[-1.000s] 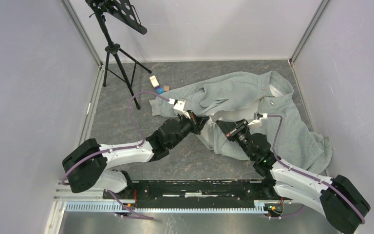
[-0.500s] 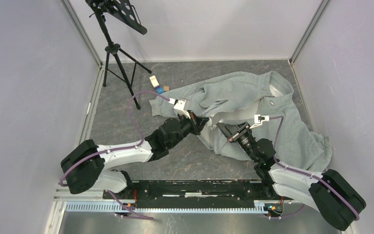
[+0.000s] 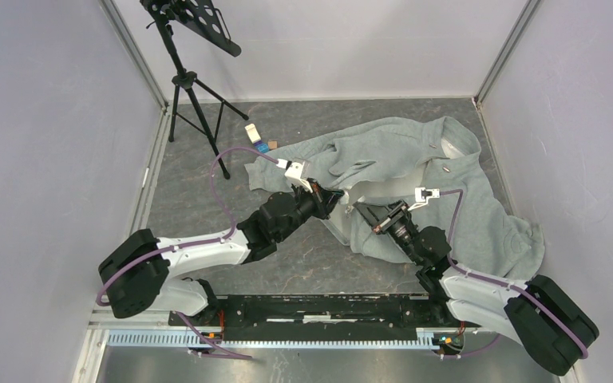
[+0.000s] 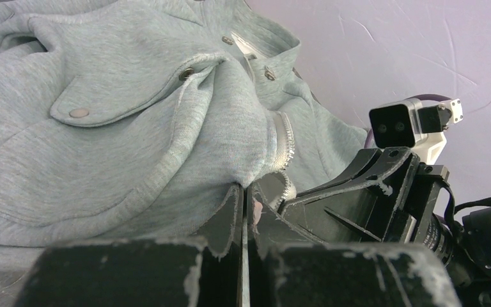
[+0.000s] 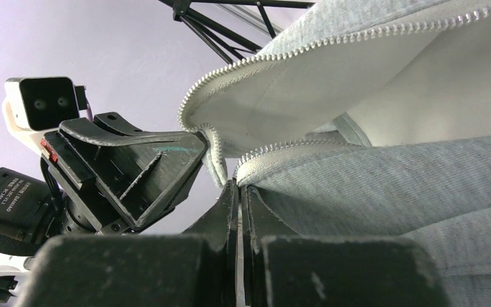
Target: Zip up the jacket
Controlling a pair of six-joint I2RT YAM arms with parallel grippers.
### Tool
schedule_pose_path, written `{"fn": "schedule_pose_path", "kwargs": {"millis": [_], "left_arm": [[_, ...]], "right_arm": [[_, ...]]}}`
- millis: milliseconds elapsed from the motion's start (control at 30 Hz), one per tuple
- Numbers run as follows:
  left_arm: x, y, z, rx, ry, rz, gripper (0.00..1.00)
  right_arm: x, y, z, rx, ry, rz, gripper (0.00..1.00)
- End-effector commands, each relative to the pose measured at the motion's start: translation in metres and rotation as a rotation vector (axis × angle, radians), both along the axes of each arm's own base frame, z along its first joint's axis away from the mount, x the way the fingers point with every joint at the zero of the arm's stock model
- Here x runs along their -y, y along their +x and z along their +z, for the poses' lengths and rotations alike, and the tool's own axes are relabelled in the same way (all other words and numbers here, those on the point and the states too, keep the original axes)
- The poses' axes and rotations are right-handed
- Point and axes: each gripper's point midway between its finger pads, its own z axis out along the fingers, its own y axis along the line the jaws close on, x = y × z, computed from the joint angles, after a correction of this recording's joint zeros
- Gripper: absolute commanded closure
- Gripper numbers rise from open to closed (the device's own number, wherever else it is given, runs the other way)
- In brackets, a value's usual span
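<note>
The jacket [image 3: 455, 203] is sprawled unzipped on the counter [image 3: 207, 211], right of middle. My left end effector [image 4: 241, 192] and right end effector [image 5: 238, 187] sit close together at its front opening, each pinched tight on a zipper [image 5: 358, 35] edge.

left pincer [image 3: 338, 195] clamped; right pincer [image 3: 361, 209] clamped; tips close together
</note>
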Motion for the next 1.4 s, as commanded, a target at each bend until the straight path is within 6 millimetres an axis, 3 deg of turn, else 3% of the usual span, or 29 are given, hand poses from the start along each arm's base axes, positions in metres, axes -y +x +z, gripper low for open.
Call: {"fn": "schedule_pose_path", "kwargs": {"millis": [0, 1367], "left_arm": [[0.004, 0.000, 0.054, 0.088, -0.115, -0.007, 0.98], [0.011, -0.001, 0.035, 0.060, -0.096, -0.032, 0.98]], "right_arm": [[0.004, 0.003, 0.009, 0.016, 0.029, -0.023, 0.99], [0.005, 0.014, 0.023, 0.015, 0.058, -0.066, 0.99]]}}
